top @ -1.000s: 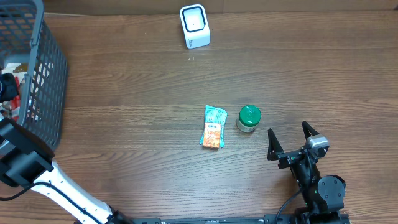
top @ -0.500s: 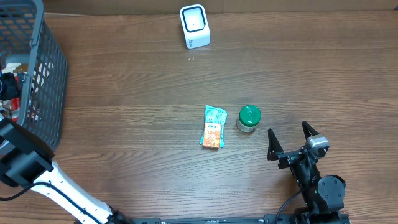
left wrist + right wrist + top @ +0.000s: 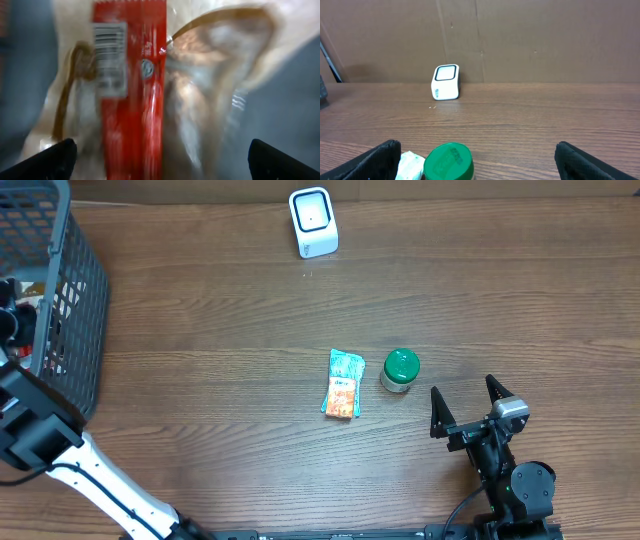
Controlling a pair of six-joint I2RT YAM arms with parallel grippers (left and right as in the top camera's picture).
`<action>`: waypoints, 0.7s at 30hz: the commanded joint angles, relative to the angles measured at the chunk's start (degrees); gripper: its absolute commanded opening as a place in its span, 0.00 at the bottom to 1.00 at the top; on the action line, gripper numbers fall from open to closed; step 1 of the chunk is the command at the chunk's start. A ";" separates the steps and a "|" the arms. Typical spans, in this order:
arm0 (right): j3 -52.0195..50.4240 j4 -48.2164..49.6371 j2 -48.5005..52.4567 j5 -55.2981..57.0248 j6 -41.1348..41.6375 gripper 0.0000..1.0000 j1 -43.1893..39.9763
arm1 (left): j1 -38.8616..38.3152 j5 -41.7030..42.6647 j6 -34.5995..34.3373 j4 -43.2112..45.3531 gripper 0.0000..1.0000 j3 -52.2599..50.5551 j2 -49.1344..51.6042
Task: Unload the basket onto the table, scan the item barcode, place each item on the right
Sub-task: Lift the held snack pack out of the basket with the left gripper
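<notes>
Red-and-clear packet (image 3: 131,90), barcode showing, lies just ahead of the wide-open, empty left gripper (image 3: 160,162) inside the basket (image 3: 75,300); the pick seems in hand, and next the jaws must close on it.

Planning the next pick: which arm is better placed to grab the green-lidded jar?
Right. The open right gripper sits just short of the green-lidded jar and faces it, with the jar low in its wrist view. The left gripper is far off on the other side, at the basket.
</notes>
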 commanded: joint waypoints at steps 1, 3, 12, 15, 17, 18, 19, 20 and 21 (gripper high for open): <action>-0.61 0.22 -0.57 -0.07 0.24 1.00 0.00 | -0.44 1.01 1.11 0.83 1.00 0.00 3.52; -0.61 0.22 -0.57 -0.07 0.24 1.00 0.00 | -0.46 0.98 1.14 0.94 1.00 0.00 4.57; -0.61 0.20 -0.57 -0.07 0.24 1.00 0.00 | -0.46 0.98 1.53 -0.70 0.04 0.46 4.33; -0.61 0.22 -0.57 -0.07 0.24 1.00 0.00 | -0.44 0.98 1.51 -2.38 0.04 1.36 4.31; -0.61 0.20 -0.57 -0.07 0.24 1.00 0.00 | -0.44 0.98 1.40 -4.22 0.04 3.15 4.26; -0.61 0.22 -0.57 -0.07 0.24 1.00 0.00 | -0.44 0.98 0.98 -5.27 0.04 4.37 4.17; -0.61 0.22 -0.57 -0.07 0.24 1.00 0.00 | -0.44 1.03 0.07 -6.58 0.04 5.95 4.00; -0.61 0.22 -0.57 -0.07 0.24 1.00 0.00 | -0.44 1.05 -1.38 -7.91 0.04 7.93 3.74; -0.61 0.22 -0.57 -0.07 0.24 1.00 0.00 | -0.44 1.07 -2.19 -8.61 0.04 9.11 3.52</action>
